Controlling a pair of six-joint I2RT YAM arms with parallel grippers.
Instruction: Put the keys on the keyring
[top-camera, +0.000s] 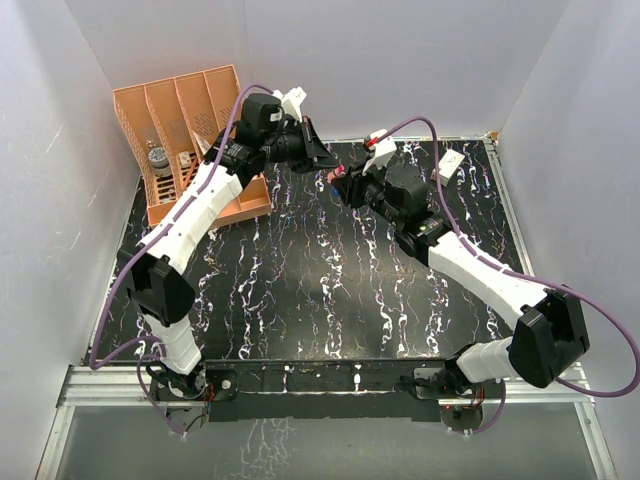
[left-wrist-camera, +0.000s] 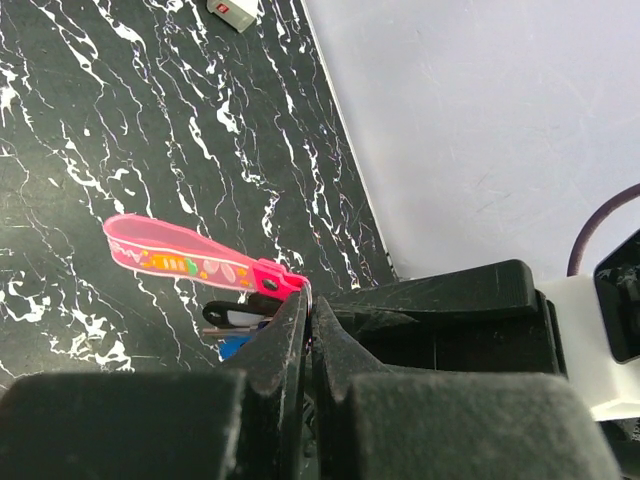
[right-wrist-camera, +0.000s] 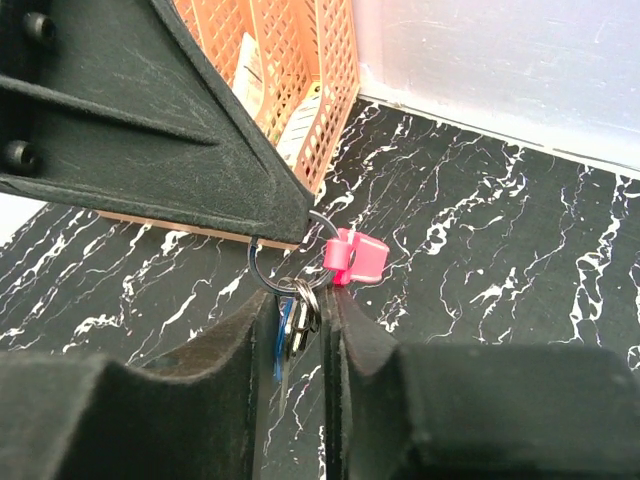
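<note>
The keyring is a pink strap (left-wrist-camera: 175, 259) with a red clip (right-wrist-camera: 356, 257) and a dark metal ring (right-wrist-camera: 262, 272). My left gripper (left-wrist-camera: 308, 302) is shut on that ring and holds it above the table near the back. The keys (right-wrist-camera: 297, 322), one blue-headed and one dark, hang from the ring on small split rings. In the left wrist view the dark key (left-wrist-camera: 236, 315) and the blue key (left-wrist-camera: 234, 347) show beside the left finger. My right gripper (right-wrist-camera: 298, 310) sits just below the ring, its jaws closed narrowly around the hanging keys. Both grippers meet at the keyring (top-camera: 337, 176).
An orange slotted organizer (top-camera: 190, 140) stands at the back left, close behind the left gripper (top-camera: 322, 158); it holds small items. A small white block (top-camera: 450, 163) lies at the back right. White walls enclose the black marbled table (top-camera: 320, 290).
</note>
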